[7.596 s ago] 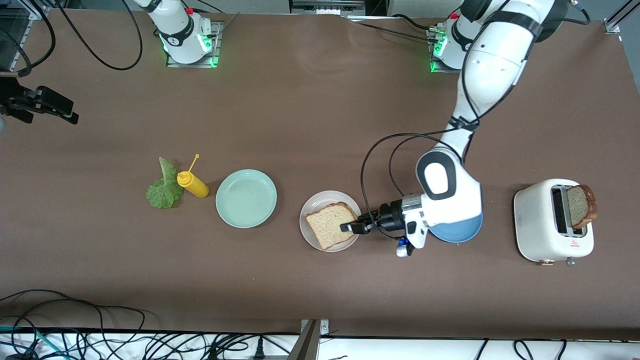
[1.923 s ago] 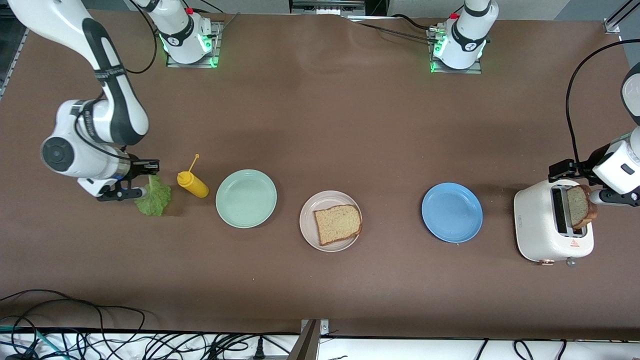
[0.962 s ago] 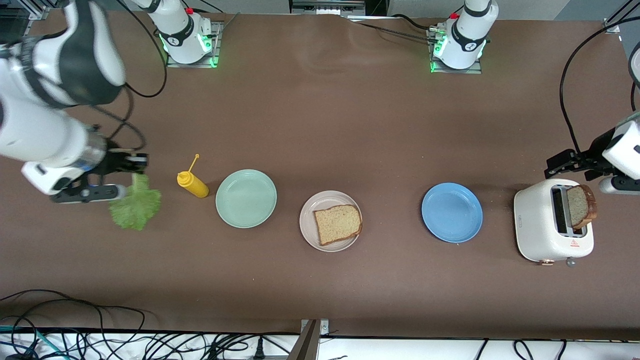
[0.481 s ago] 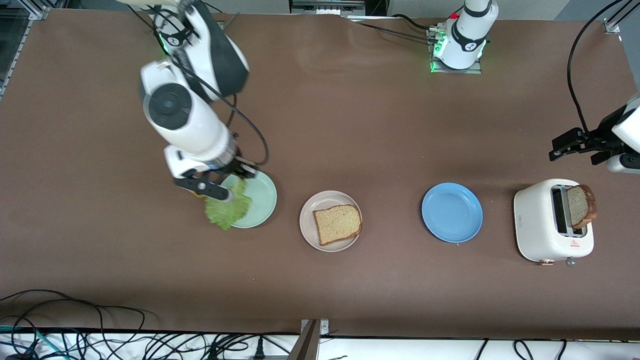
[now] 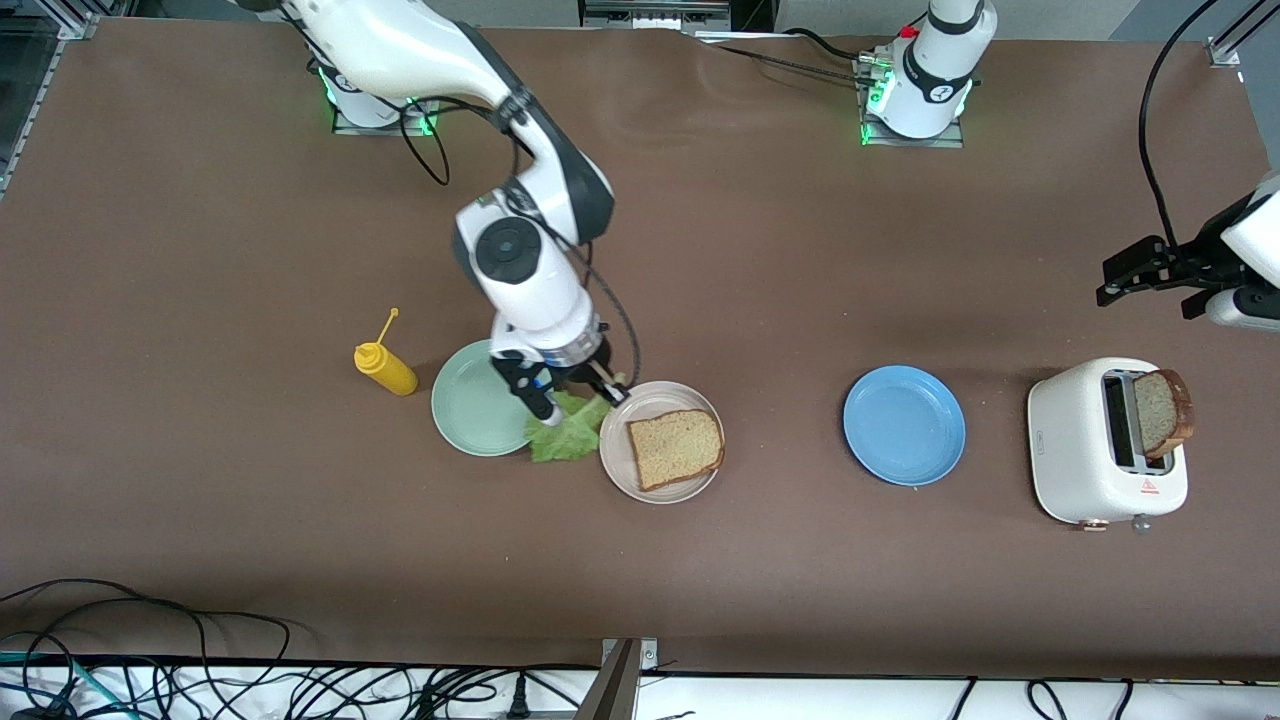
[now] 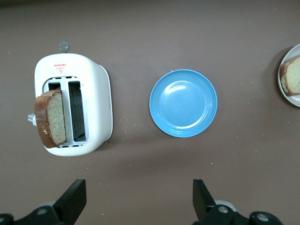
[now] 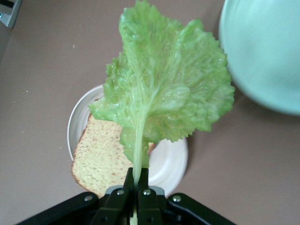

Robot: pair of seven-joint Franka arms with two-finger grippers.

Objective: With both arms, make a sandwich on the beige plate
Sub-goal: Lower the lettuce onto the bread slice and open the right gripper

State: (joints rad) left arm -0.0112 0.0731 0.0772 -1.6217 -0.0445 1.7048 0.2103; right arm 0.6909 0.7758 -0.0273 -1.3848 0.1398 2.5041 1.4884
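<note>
My right gripper (image 5: pixel 577 392) is shut on the stem of a ruffled green lettuce leaf (image 5: pixel 566 438), which hangs over the gap between the mint-green plate and the beige plate (image 5: pixel 665 395). One brown bread slice (image 5: pixel 676 447) lies on the beige plate. In the right wrist view the lettuce leaf (image 7: pixel 164 89) spreads out from the right gripper (image 7: pixel 136 180) above the bread slice (image 7: pixel 101 157) and the beige plate (image 7: pixel 171 161). A second bread slice (image 5: pixel 1160 410) stands in the white toaster (image 5: pixel 1075 450). My left gripper (image 5: pixel 1140 275) is open and empty over bare table beside the toaster; in its wrist view the left gripper (image 6: pixel 139 206) holds nothing.
A mint-green plate (image 5: pixel 470 405) and a yellow mustard bottle (image 5: pixel 385 368) sit toward the right arm's end. A blue plate (image 5: pixel 904 425) lies between the beige plate and the toaster. Cables run along the table edge nearest the front camera.
The right arm carried the lettuce from beside the mustard bottle, over the mint-green plate, to the beige plate's edge. The left gripper rose and moved from the beige plate toward the toaster, and opened.
</note>
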